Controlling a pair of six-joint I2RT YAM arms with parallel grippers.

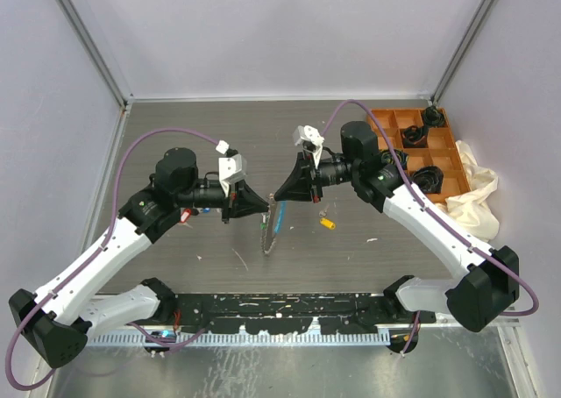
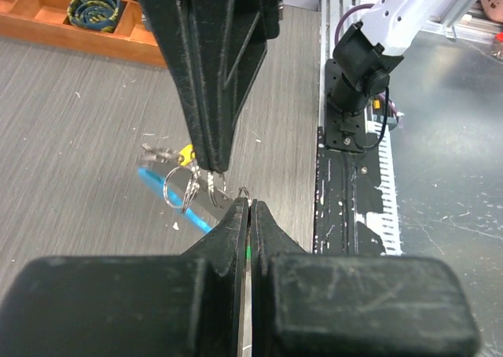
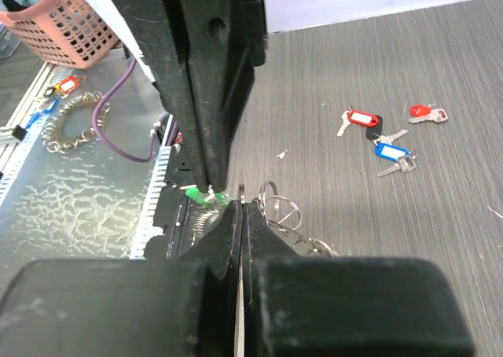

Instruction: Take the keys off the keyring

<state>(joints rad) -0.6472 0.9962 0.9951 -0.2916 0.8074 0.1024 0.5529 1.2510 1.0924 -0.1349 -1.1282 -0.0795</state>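
Observation:
My left gripper (image 1: 266, 207) and right gripper (image 1: 277, 196) meet tip to tip above the table's middle, both shut. The left pinches a green-headed key (image 3: 203, 194), its green also showing between the pads in the left wrist view (image 2: 250, 251). The right pinches a wire ring (image 3: 241, 192) of the keyring (image 1: 270, 229), which hangs below with its light-blue piece (image 2: 169, 196) and more rings (image 2: 182, 189). A yellow-headed key (image 1: 327, 223) lies on the table to the right. Red keys (image 3: 360, 121) and a blue key (image 3: 391, 151) lie loose beside the left arm.
A wooden compartment tray (image 1: 421, 152) with dark items stands at the back right, with a white cloth (image 1: 473, 188) beside it. A pink basket (image 3: 63, 27) and another beaded loop (image 3: 71, 125) are off the table by the front rail (image 1: 280, 310).

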